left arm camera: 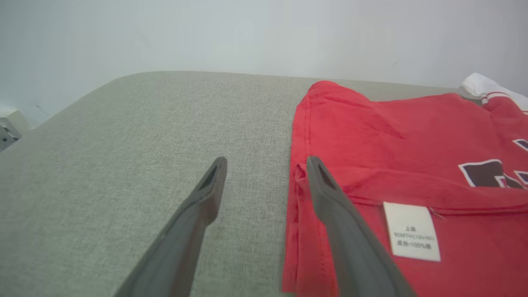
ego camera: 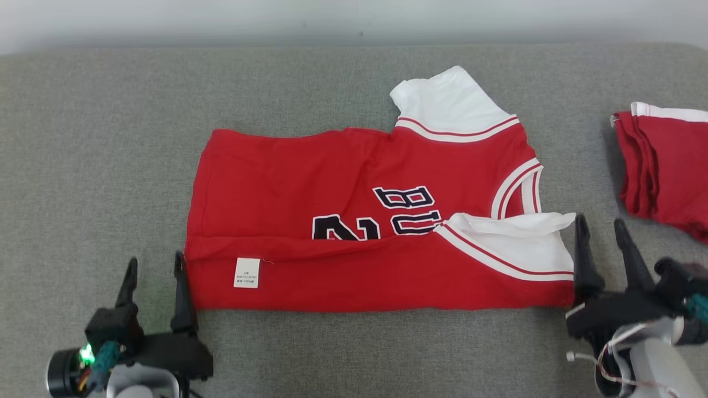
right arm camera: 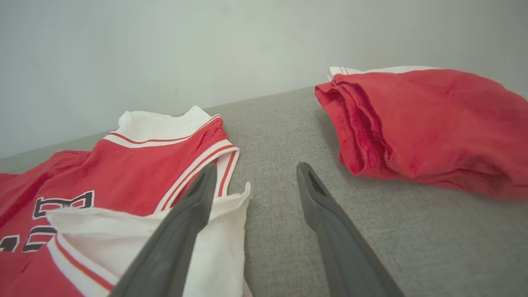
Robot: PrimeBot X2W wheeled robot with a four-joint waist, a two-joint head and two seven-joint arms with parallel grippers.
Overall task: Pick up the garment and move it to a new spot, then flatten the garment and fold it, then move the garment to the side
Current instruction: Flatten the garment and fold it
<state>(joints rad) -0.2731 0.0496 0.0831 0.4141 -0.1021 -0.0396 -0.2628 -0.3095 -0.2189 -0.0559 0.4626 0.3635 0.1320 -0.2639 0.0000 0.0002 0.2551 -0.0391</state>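
The left claw sits at seven o'clock in the head view, fingers spread wide and holding nothing. Its inner finger is right at the hem corner of the red jersey. The right claw, at four o'clock, is also wide open and empty, with its inner finger beside the tip of a white sleeve. The jersey lies across the middle of the grey table, collar towards three o'clock. Its near edge is folded over, showing a white label at its seven o'clock. A folded red garment lies apart at three o'clock.
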